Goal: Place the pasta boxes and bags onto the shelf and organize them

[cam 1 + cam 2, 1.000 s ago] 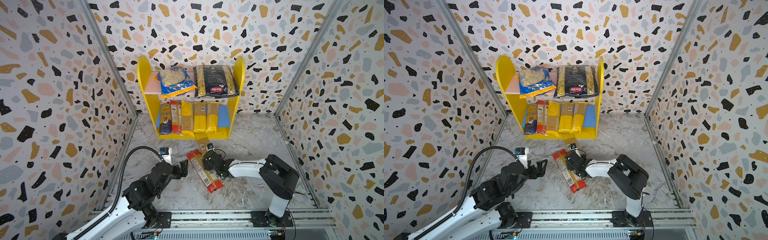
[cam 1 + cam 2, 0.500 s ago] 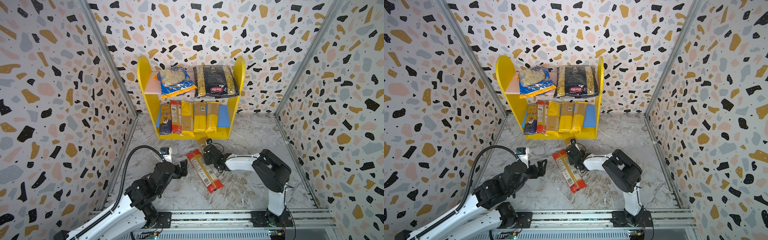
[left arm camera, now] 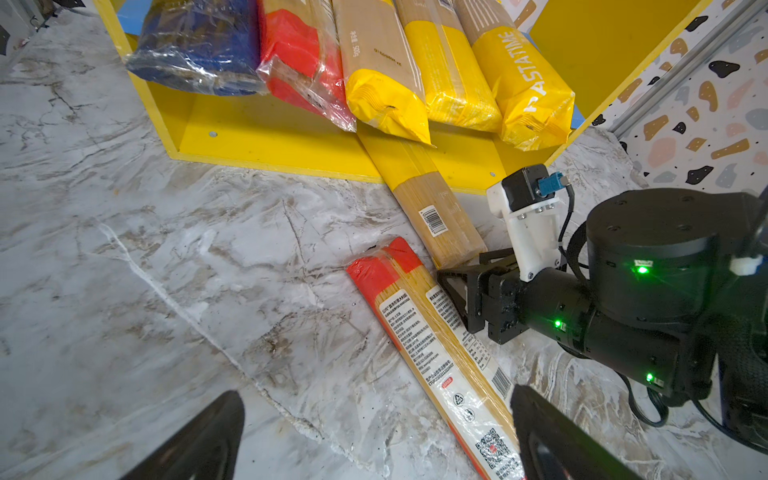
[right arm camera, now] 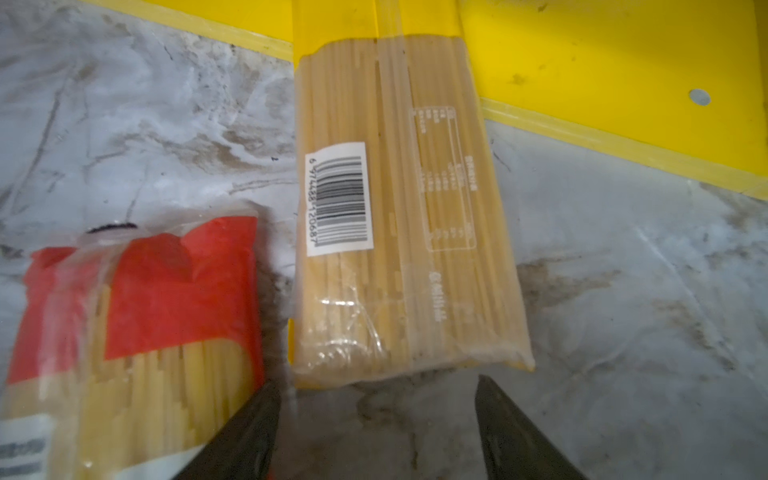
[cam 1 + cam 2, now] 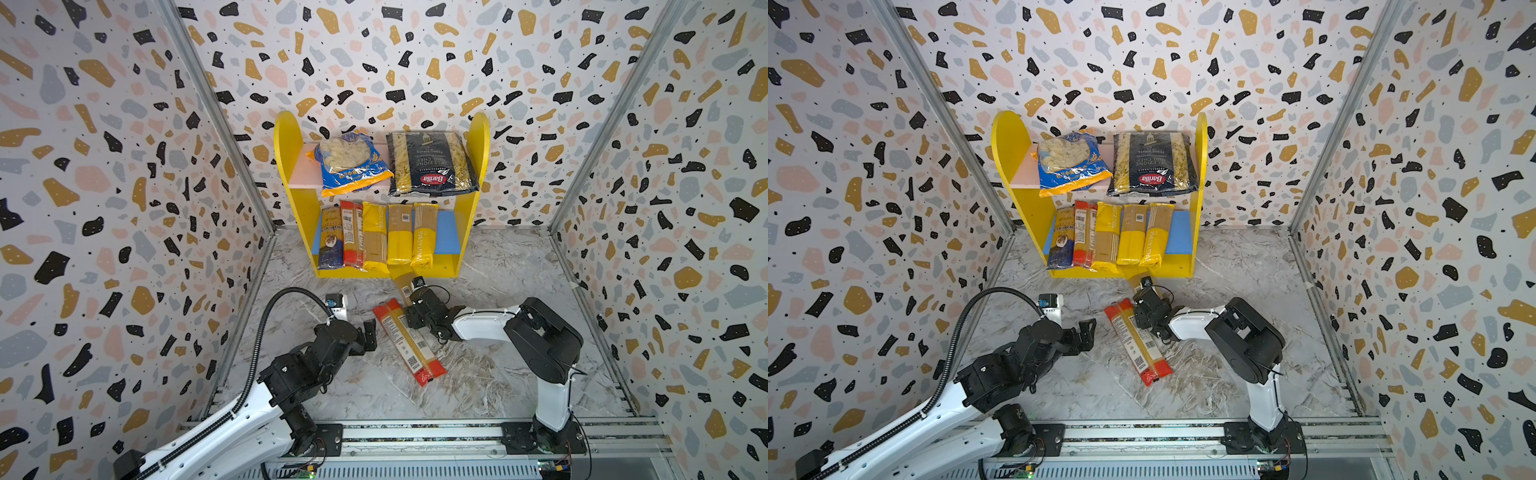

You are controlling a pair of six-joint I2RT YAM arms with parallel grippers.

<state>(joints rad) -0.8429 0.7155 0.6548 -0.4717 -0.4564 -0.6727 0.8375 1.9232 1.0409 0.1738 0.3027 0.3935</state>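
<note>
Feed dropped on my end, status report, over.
Left gripper open, empty. Right gripper open in front of the yellow spaghetti pack, far end on the shelf base. Red spaghetti pack on the floor, crowding it.

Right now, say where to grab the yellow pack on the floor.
Grip the yellow pack at its near, barcode end, across the narrow width, from the floor side. Its far end is tucked into the shelf under other packs; the red pack crowds one edge. The right gripper faces that end, open.
</note>
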